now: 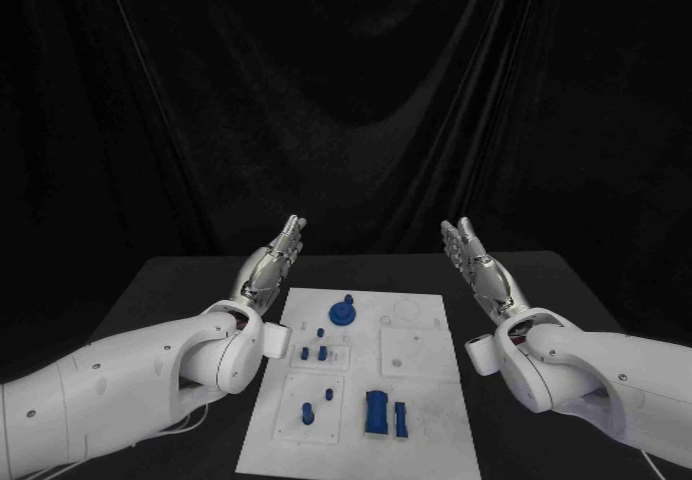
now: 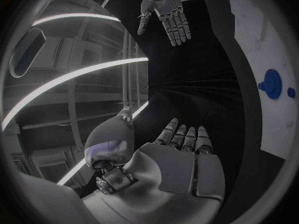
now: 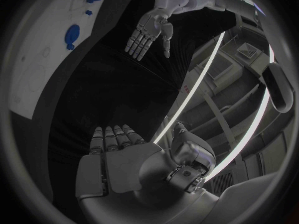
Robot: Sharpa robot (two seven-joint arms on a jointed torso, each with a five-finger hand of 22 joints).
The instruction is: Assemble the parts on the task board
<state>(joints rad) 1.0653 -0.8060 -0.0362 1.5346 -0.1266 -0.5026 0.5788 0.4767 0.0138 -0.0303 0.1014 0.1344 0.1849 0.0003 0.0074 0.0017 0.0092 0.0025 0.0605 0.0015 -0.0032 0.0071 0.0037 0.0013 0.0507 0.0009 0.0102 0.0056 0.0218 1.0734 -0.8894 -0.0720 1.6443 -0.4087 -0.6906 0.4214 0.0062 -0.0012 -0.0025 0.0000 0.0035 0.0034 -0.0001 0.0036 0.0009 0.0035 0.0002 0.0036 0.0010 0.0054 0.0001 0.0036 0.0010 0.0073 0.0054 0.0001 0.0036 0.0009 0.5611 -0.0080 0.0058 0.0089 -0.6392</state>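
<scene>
Head view shows the left hand (image 1: 274, 260) and right hand (image 1: 476, 262) raised with fingers straight, holding nothing, flanking the task board (image 1: 418, 350) whose blue parts (image 1: 343, 312) lie on it.

A black table (image 1: 173, 280) is seen spreading from the centre of the head view toward 6 o'clock. Behind it, from 9 through 12 to 3 o'clock, a dark curtain (image 1: 361, 110) is hung in loose vertical folds.
</scene>
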